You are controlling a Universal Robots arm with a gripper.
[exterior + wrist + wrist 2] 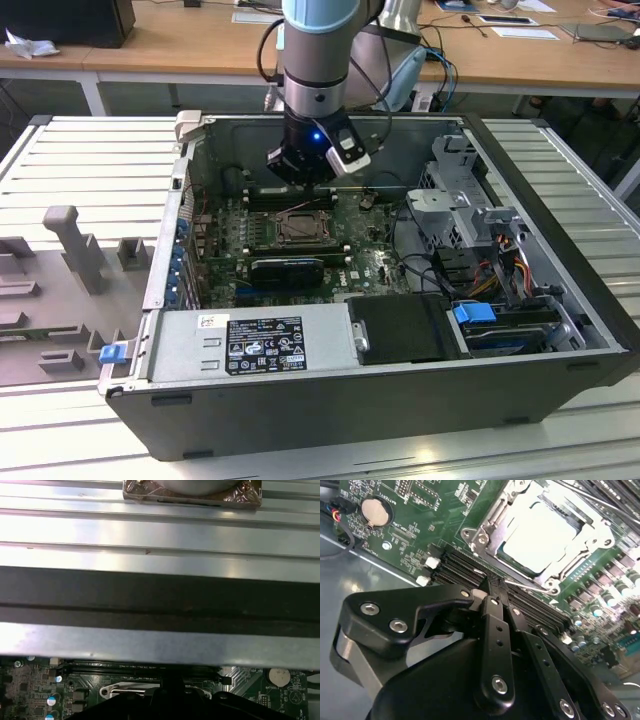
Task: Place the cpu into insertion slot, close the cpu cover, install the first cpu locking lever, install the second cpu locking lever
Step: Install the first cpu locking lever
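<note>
As the pale silver-beige square cpu (537, 540) is seated in the silvery-rimmed square insertion slot (470, 532), with the thin silvery frame cpu cover (570, 562) apparently down over it, the black gripper (492, 585) is held just beside the slot. Its jaws are pressed together and empty, at a thin wire lever (527, 586), presumably for latching.

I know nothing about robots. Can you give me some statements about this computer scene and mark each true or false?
1. The cpu lies in the insertion slot. True.
2. The end effector hangs over the green board. True.
3. The computer case is shut. False: its side is open, showing the board.
4. The end effector carries the cpu. False: the cpu lies in the slot, apart from it.
5. A coin battery sits on the board. True.
</note>
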